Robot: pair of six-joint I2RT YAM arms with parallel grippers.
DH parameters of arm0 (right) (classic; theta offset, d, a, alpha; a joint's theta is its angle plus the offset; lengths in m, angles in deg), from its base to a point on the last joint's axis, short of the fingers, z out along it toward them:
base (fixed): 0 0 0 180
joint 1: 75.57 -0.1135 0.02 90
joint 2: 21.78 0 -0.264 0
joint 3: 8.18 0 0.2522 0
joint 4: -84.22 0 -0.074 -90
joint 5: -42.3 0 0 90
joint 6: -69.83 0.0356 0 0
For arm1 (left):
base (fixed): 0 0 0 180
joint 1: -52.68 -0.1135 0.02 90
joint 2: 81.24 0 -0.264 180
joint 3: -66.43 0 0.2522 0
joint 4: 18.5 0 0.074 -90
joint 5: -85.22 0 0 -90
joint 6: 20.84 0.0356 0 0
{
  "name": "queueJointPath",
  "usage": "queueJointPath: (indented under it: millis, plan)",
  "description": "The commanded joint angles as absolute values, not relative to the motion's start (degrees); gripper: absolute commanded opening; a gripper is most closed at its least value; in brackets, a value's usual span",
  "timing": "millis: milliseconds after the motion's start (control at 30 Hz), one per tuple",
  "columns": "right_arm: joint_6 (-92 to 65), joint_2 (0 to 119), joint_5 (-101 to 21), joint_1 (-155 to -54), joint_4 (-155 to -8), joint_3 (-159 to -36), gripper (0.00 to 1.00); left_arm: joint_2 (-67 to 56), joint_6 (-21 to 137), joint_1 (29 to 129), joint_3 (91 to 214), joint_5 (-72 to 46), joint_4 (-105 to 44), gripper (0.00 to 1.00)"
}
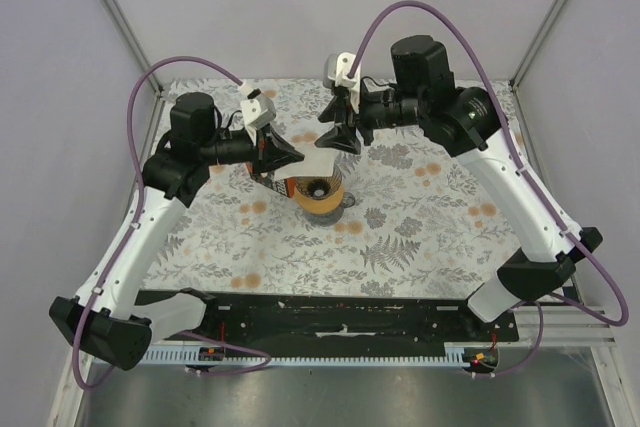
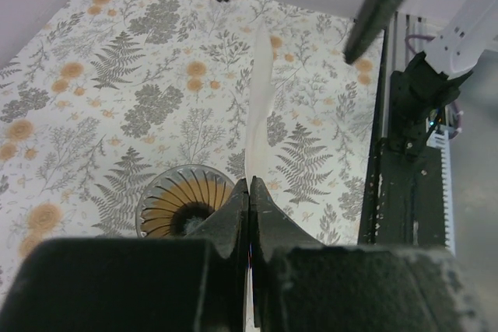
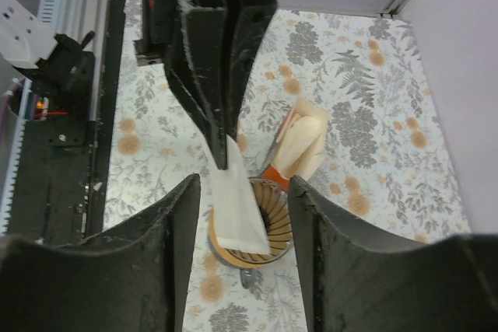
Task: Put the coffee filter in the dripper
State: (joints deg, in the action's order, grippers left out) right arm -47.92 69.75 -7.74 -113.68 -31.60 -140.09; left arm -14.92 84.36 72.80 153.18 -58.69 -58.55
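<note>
A: Between both pincers hangs the coffee filter (image 1: 316,160). Who holds it?
B: Left pincer (image 2: 249,192) is closed flat on one edge. Right pincer (image 3: 243,184) is wide open, one finger at each side of the paper.
A: And the dripper (image 1: 320,193)?
B: On the surface (image 1: 420,217), under the filter. Its long axis runs from the left pincer toward the right one.

Top view: orange carton (image 1: 283,185) mostly hidden behind left tool (image 1: 297,157) and coffee filter (image 1: 318,161). Left wrist view: dripper (image 2: 177,200) near rim blocked by tool.
</note>
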Motion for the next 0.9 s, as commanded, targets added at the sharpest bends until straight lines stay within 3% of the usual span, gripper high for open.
queueJointPath:
  millis: [0, 100, 267, 500, 633, 733, 867]
  plan:
    - [-43.04, 67.69, -12.81, -116.27, -32.09, -142.43, 0.58, -17.52, 73.38, 73.16, 155.07, -59.19, -56.07, 0.02]
    - [-37.5, 69.89, -13.96, -116.35, -30.43, -146.21, 0.61, -17.7, 73.29, 73.16, 156.03, -58.31, -59.15, 0.02]
    - [-32.57, 72.18, -15.53, -118.02, -25.51, -150.7, 0.54, -17.43, 72.23, 73.16, 157.8, -57.6, -62.76, 0.02]
    - [-32.48, 73.49, -20.28, -120.4, -22.6, -151.85, 0.53, -16.38, 72.94, 73.34, 157.36, -60.07, -63.38, 0.02]
    - [-32.48, 74.46, -18.97, -121.01, -22.16, -151.85, 0.39, -16.03, 73.64, 74.22, 157.18, -59.98, -63.82, 0.02]
    - [-32.56, 74.73, -18.26, -121.28, -21.99, -150.53, 0.35, -15.94, 73.64, 74.57, 156.92, -59.98, -63.82, 0.02]
    - [-32.83, 74.55, -18.0, -121.19, -22.08, -149.74, 0.19, -15.94, 73.9, 74.92, 156.74, -59.98, -63.91, 0.02]
